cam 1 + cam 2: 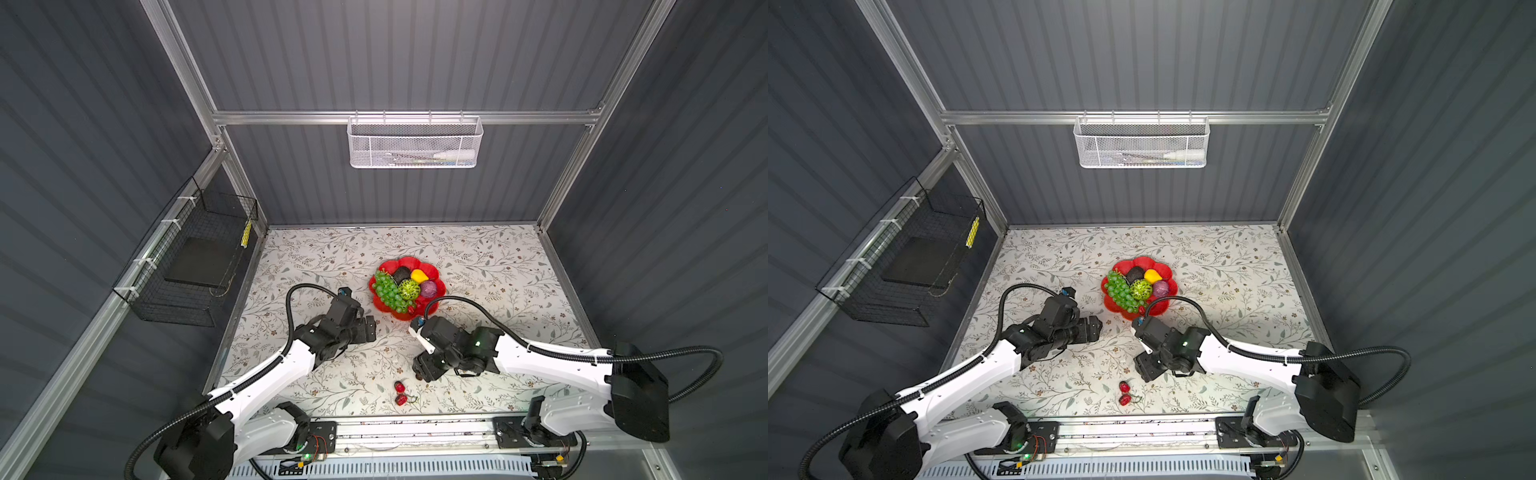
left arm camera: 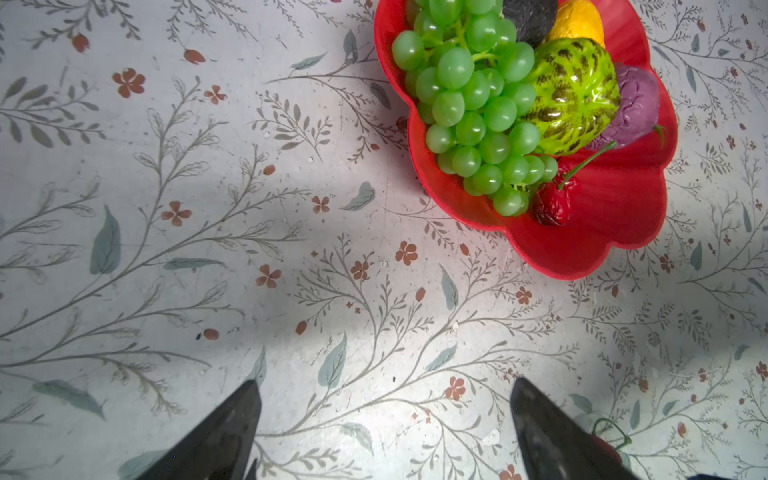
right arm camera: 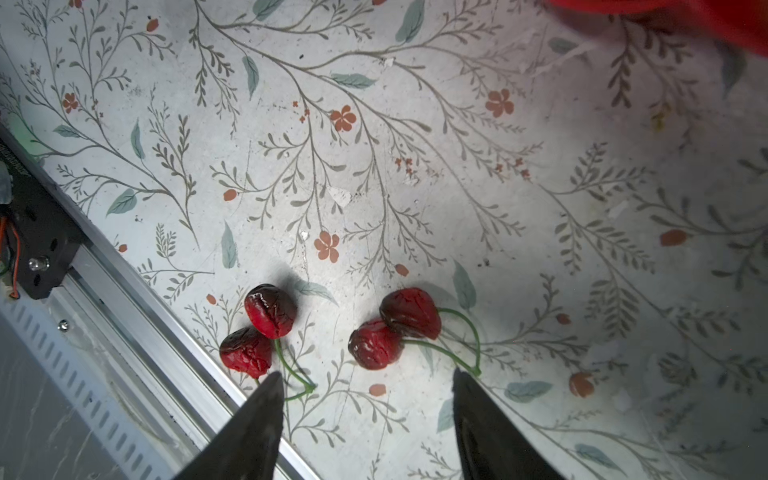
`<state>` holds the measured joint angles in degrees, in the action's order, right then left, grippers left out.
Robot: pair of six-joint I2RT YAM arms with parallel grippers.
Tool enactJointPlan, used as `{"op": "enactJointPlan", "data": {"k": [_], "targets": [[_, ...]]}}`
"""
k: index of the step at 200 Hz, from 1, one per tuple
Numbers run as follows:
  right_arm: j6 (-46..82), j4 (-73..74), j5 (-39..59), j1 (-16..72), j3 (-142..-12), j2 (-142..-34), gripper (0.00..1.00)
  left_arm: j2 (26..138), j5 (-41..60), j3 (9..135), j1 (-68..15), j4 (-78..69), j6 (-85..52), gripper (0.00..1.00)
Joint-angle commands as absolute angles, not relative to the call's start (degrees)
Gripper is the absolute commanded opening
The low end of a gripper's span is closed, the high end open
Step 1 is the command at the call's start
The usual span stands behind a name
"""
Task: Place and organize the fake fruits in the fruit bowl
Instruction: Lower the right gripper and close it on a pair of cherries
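Losing the fruit bowl [image 2: 602,216] past the left wrist view's edge, along with the tops of the grape bunch [image 2: 469,95], avocado [image 2: 530,16] and pear [image 2: 579,23]. Seeing only the finger ends of the left gripper [image 2: 385,382], most of a cherry pair [image 2: 609,449] tucked behind one. Getting a red blur of bowl [image 3: 685,16] in the right wrist view's corner. From above, no seeing the bowl's near rim behind the right arm [image 1: 440,336], no naming the blurred contents of the white mesh basket [image 1: 365,141].

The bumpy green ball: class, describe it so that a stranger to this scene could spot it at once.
Find the red flower-shaped bowl on the floral table. Inside it, the bumpy green ball sits between the grape bunch and the purple round fruit. It alone is one glossy yellow-green globe netted with dark markings.
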<state>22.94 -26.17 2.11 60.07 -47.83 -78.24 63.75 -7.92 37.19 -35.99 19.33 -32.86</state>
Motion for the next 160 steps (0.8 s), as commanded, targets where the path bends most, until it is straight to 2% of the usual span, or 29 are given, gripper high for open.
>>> {"op": "enactJointPlan", "data": {"k": [1,52,110,160], "targets": [[21.01,-28.13,0.70,60.56,-49.91,-78.43,0.65,61.46,-10.69,36.41,-35.72,22.57,-34.43,0.94],[24.44,-25.08,4.35,59.94,-45.08,-75.17,0.66,58.88,-11.55,38.69,-35.77,27.58,-32.84,0.94],[27.03,-28.07,-1.87,59.94,-43.21,-69.38,0.65,58.87,-13.23,40.66,-35.73,28.41,-34.12,0.95],[30.09,-30.49,-1.62,58.87,-39.89,-64.61,0.65,58.71,-13.18,39.75,-35.77,27.78,-34.61,0.94]]}}
